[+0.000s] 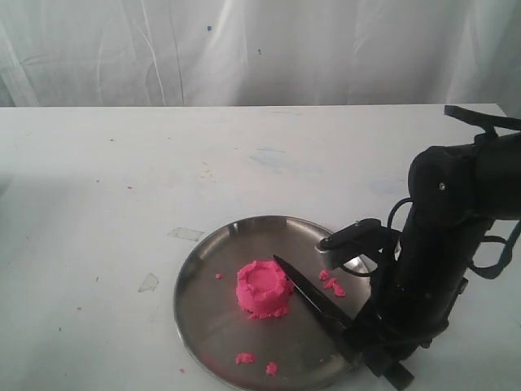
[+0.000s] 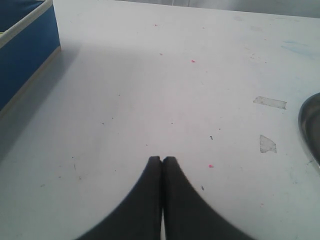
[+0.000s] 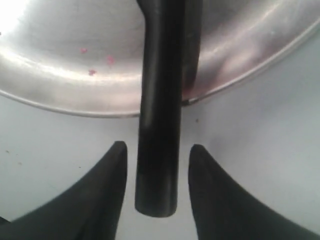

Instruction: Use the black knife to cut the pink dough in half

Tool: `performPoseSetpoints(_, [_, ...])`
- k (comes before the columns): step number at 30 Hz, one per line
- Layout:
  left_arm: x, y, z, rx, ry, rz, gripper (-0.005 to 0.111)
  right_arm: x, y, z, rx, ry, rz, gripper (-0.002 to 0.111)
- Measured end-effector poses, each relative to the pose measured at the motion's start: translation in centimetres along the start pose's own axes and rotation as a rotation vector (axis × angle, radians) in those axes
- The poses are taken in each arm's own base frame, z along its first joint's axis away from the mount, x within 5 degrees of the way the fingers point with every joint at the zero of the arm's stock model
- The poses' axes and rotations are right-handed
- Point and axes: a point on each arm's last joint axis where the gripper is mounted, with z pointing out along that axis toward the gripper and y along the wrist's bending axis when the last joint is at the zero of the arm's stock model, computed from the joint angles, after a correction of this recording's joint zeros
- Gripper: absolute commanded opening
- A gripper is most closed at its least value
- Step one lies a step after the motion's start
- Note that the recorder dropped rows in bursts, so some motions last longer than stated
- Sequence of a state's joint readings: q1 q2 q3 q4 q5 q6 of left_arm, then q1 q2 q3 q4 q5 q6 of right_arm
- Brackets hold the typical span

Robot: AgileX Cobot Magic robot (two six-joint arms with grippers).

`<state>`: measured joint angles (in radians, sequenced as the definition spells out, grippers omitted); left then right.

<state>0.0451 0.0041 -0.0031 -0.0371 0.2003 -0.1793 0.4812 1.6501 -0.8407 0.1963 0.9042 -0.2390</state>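
Observation:
The pink dough (image 1: 264, 288) is one round lump with a dented top, standing in the middle of the round steel plate (image 1: 199, 277). The black knife (image 1: 312, 296) lies slanted on the plate, its tip just right of the dough and its handle (image 3: 160, 100) running over the rim. My right gripper (image 3: 156, 147) is open and straddles the handle's end, with a gap on each side. In the exterior view the right gripper (image 1: 365, 346) sits low at the plate's near right rim. My left gripper (image 2: 162, 159) is shut on nothing over bare table, outside the exterior view.
Small pink crumbs (image 1: 333, 284) lie on the plate right of the knife, and more crumbs (image 1: 245, 358) near its front. A blue box (image 2: 22, 50) stands beside the left arm. Bits of tape (image 2: 270, 102) stick to the white table left of the plate's rim (image 2: 311, 125).

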Motion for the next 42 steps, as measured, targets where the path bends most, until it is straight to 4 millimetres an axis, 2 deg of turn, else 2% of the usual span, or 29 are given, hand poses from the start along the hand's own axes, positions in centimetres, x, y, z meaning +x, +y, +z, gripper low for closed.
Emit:
performPoseSetpoints(3, [0.0, 0.0, 0.0, 0.0, 0.0, 0.0, 0.0, 0.0, -0.1, -0.2, 0.01, -0.007, -0.024, 0.04])
performPoseSetpoints(5, [0.0, 0.0, 0.0, 0.0, 0.0, 0.0, 0.0, -0.2, -0.1, -1.9, 0.054, -0.061, -0.061, 0.04])
performPoseSetpoints(8, [0.0, 0.0, 0.0, 0.0, 0.0, 0.0, 0.0, 0.7, -1.1, -7.1, 0.282, -0.281, -0.043, 0.04])
performPoseSetpoints(9, [0.0, 0.0, 0.0, 0.0, 0.0, 0.0, 0.0, 1.6, -1.8, -9.2, 0.414, -0.358, 0.006, 0.04])
performPoseSetpoints(11, [0.0, 0.0, 0.0, 0.0, 0.0, 0.0, 0.0, 2.9, -3.3, -11.3, 0.56, -0.409, 0.11, 0.04])
performPoseSetpoints(12, [0.0, 0.0, 0.0, 0.0, 0.0, 0.0, 0.0, 3.3, -4.1, -11.5, 0.582, -0.399, 0.158, 0.039])
performPoseSetpoints(14, [0.0, 0.0, 0.0, 0.0, 0.0, 0.0, 0.0, 3.9, -5.6, -10.9, 0.527, -0.332, 0.231, 0.038])
performPoseSetpoints(16, [0.0, 0.0, 0.0, 0.0, 0.0, 0.0, 0.0, 4.0, -6.2, -9.5, 0.352, -0.255, 0.259, 0.038])
performPoseSetpoints(20, [0.0, 0.0, 0.0, 0.0, 0.0, 0.0, 0.0, 3.2, -5.0, -6.7, -0.119, -0.136, 0.141, 0.038])
performPoseSetpoints(22, [0.0, 0.0, 0.0, 0.0, 0.0, 0.0, 0.0, 2.5, -4.4, -6.2, -0.24, -0.157, 0.058, 0.038])
performPoseSetpoints(25, [0.0, 0.0, 0.0, 0.0, 0.0, 0.0, 0.0, 1.8, -4.4, -6.1, -0.27, -0.222, -0.013, 0.038])
performPoseSetpoints(30, [0.0, 0.0, 0.0, 0.0, 0.0, 0.0, 0.0, 1.0, -5.2, -6.1, -0.194, -0.322, -0.017, 0.038])
performPoseSetpoints(32, [0.0, 0.0, 0.0, 0.0, 0.0, 0.0, 0.0, 0.8, -5.3, -6.2, -0.179, -0.343, -0.008, 0.042])
performPoseSetpoints(34, [0.0, 0.0, 0.0, 0.0, 0.0, 0.0, 0.0, 0.7, -5.3, -6.2, -0.181, -0.343, 0.015, 0.051])
performPoseSetpoints(37, [0.0, 0.0, 0.0, 0.0, 0.0, 0.0, 0.0, 0.9, -5.2, -5.8, -0.219, -0.298, 0.084, 0.06])
performPoseSetpoints(42, [0.0, 0.0, 0.0, 0.0, 0.0, 0.0, 0.0, 1.1, -4.8, -3.7, -0.378, -0.099, 0.167, 0.059])
